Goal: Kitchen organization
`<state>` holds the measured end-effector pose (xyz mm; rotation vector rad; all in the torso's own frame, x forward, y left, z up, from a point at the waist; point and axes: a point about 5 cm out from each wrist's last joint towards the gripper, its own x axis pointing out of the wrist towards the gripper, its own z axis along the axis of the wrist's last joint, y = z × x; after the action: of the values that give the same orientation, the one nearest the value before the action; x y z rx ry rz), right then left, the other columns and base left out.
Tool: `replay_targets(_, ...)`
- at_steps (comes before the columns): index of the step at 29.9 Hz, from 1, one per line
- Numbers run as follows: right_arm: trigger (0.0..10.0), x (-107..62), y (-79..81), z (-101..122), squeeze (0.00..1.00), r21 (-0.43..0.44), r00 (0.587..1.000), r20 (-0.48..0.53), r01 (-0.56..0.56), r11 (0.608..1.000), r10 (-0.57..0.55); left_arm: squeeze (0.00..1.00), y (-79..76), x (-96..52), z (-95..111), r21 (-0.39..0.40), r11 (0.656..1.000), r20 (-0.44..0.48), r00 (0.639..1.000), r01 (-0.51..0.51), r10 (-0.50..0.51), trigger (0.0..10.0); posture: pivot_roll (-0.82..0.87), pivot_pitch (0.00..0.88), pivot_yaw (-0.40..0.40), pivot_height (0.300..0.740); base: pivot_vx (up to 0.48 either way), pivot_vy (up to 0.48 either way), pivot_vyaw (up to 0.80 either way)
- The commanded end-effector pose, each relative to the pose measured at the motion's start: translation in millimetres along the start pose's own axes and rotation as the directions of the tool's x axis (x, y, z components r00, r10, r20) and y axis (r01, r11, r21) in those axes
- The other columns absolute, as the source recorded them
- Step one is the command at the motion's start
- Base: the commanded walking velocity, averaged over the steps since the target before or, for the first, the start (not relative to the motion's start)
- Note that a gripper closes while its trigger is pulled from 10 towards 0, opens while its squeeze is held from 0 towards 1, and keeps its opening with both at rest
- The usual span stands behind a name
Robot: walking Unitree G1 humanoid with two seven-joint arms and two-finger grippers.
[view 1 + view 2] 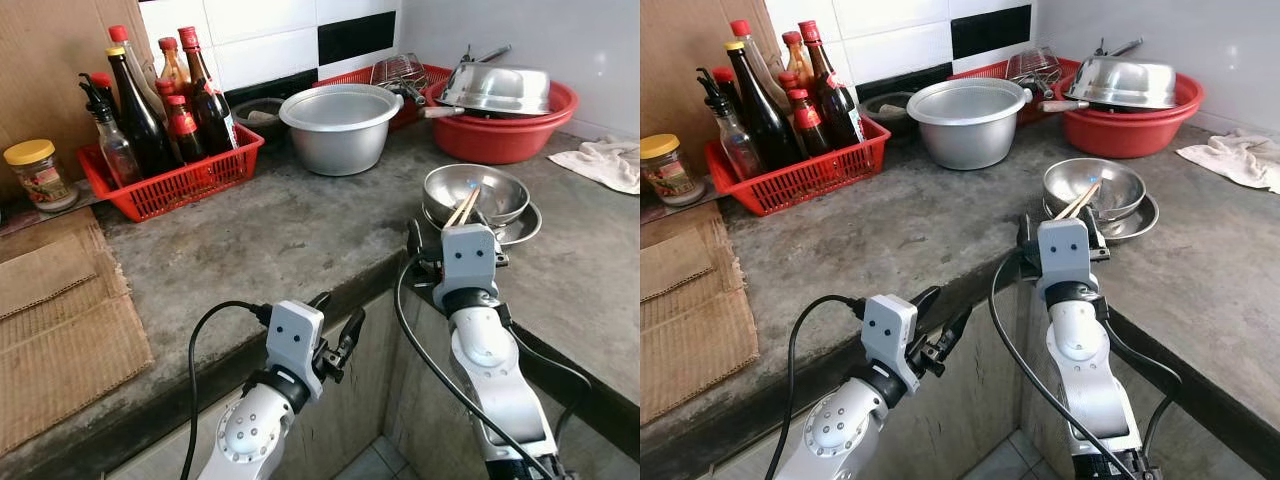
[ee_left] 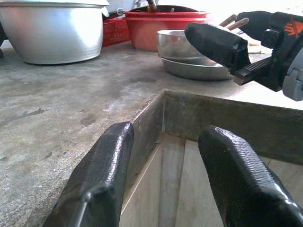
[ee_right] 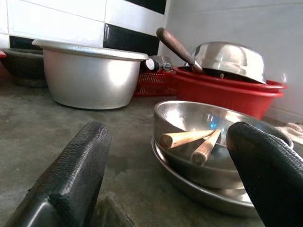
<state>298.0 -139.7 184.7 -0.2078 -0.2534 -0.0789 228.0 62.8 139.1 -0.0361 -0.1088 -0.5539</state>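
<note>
Little looks done yet: both grippers are empty. Far left of the left gripper [image 1: 338, 325], released at the counter edge, a red basket [image 1: 190, 178] holds sauce bottles [image 1: 160, 105]. Just ahead of the spread right gripper [image 3: 165, 175], chopsticks [image 3: 191, 142] lie in a steel bowl [image 1: 475, 192]; beyond, a red basin [image 1: 500, 135] holds pans.

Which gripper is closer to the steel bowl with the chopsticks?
Right. The right gripper sits open at the counter edge just before the steel bowl; the left gripper, also open, hangs lower by the counter's inner corner, farther off.
</note>
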Motion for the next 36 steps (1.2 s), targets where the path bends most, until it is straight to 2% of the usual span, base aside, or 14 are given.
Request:
replay_targets(1, 10.0, 3.5, 1.2, 3.8, 0.0, 0.018, 1.0, 0.019, 0.004, 1.0, -0.005, 0.0, -0.9, -0.6, 4.9, 0.001, 1.0, 0.026, 1.0, 0.003, -0.003, 10.0, 0.09, 0.037, 0.026, 0.74, 0.0, 0.0, 0.0)
replay_targets(7, 10.0, 5.1, 2.2, 3.7, 0.0, 0.018, 1.0, 0.019, 0.003, 1.0, -0.003, 0.0, -0.9, -0.7, 4.7, 0.002, 1.0, 0.026, 1.0, 0.002, -0.002, 10.0, 0.09, 0.036, 0.023, 0.74, 0.0, 0.0, 0.0)
replay_targets(8, 5.6, 6.7, 2.4, 3.6, 0.0, 0.017, 1.0, 0.019, 0.002, 1.0, -0.002, 0.0, -0.8, -0.9, 4.7, 0.003, 1.0, 0.026, 1.0, 0.001, -0.001, 10.0, 0.09, 0.032, 0.024, 0.74, 0.0, 0.0, 0.0)
replay_targets(11, 0.0, 9.6, 1.4, 3.5, 0.0, 0.013, 1.0, 0.019, 0.008, 1.0, -0.008, 0.0, -0.9, -0.9, 4.7, 0.003, 1.0, 0.028, 1.0, 0.001, -0.001, 10.0, 0.1, 0.03, 0.026, 0.74, 0.0, 0.0, 0.0)
replay_targets(28, 0.0, 17.4, -9.2, 6.7, 0.0, 0.0, 0.998, 0.04, 0.05, 0.999, -0.05, 0.0, 0.7, 0.4, 5.5, 0.009, 1.0, 0.03, 1.0, -0.001, 0.001, 10.0, 0.1, 0.038, 0.025, 0.74, 0.0, 0.0, 0.0)
replay_targets(36, 0.0, 18.4, -9.5, 9.4, 0.0, 0.006, 0.997, 0.05, 0.058, 0.998, -0.058, 0.0, 1.6, 0.8, 5.5, 0.011, 1.0, 0.029, 1.0, -0.006, 0.005, 10.0, 0.1, 0.041, 0.027, 0.74, 0.0, 0.0, 0.0)
